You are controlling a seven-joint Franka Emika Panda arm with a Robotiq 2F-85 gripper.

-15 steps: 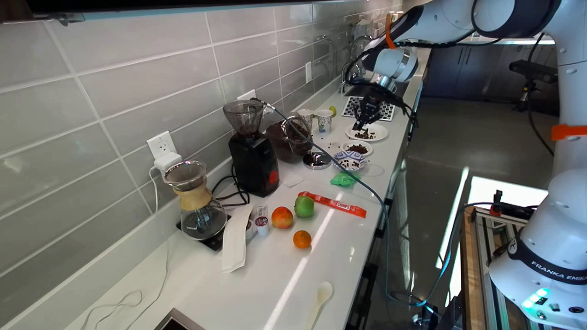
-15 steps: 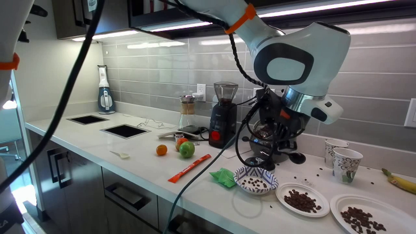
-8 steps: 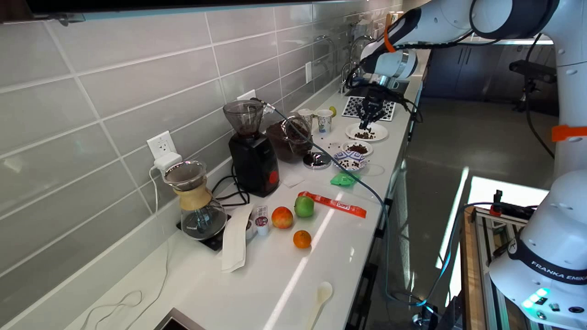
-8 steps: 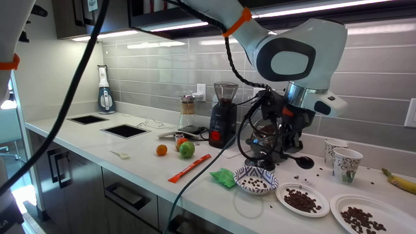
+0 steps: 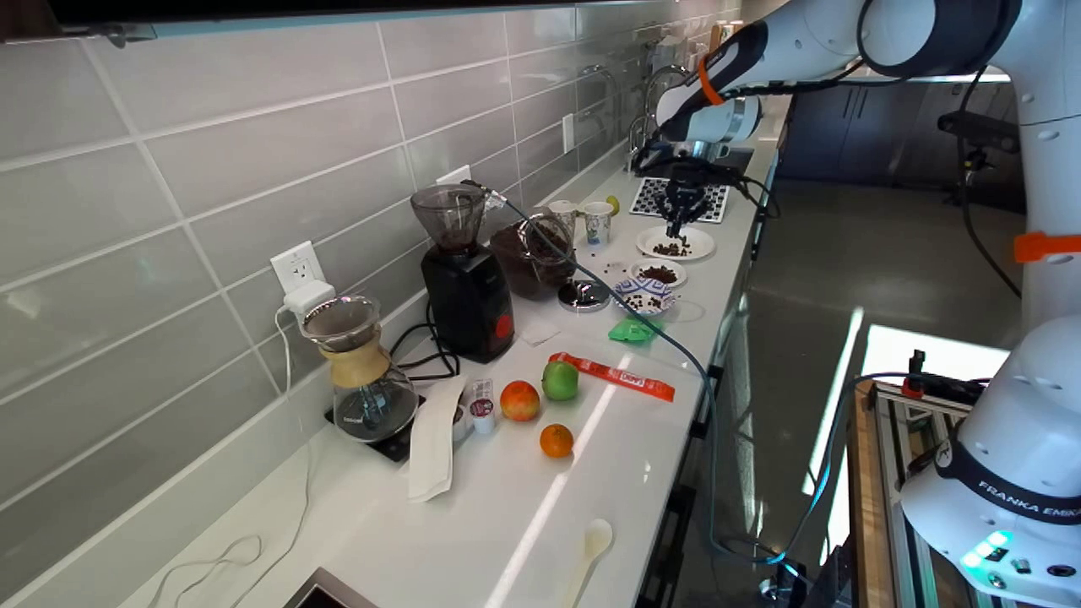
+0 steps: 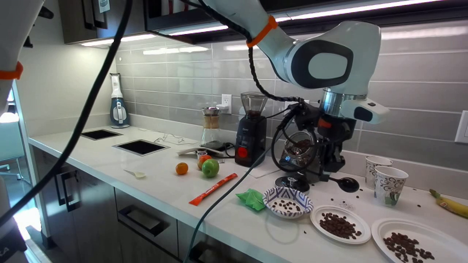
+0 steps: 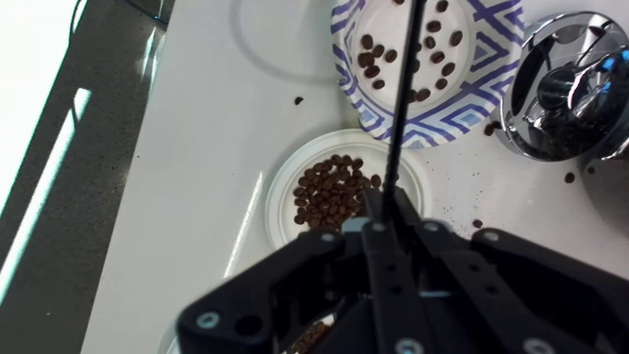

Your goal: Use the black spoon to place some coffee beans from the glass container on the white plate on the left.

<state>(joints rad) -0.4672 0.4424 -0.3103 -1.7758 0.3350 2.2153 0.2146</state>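
Observation:
My gripper [image 7: 388, 199] is shut on the black spoon [image 7: 405, 88], whose handle runs up out of the wrist view. The spoon's bowl [image 6: 348, 185] points right in an exterior view, above the counter behind the plates; its contents cannot be told. The gripper hides it in the wrist view. The glass container [image 6: 301, 144] lies tilted behind the gripper [image 6: 326, 178], with coffee beans inside. It also shows in an exterior view [image 5: 528, 262]. A small white plate [image 7: 276, 209] and a larger white plate [image 6: 438, 237] hold coffee beans [image 6: 338, 225].
A patterned paper bowl [image 6: 271, 197] with a few beans stands beside the small plate. A chrome lid [image 7: 565, 93] lies near the glass container. Two paper cups [image 6: 389, 184] and a banana [image 6: 455, 206] stand at the right. A black grinder [image 6: 250, 140] stands further left. Stray beans dot the counter.
The gripper has turned more upright. In an exterior view the spoon's bowl has moved a little right and down. The gripper stays shut on the spoon; plates and container have not moved.

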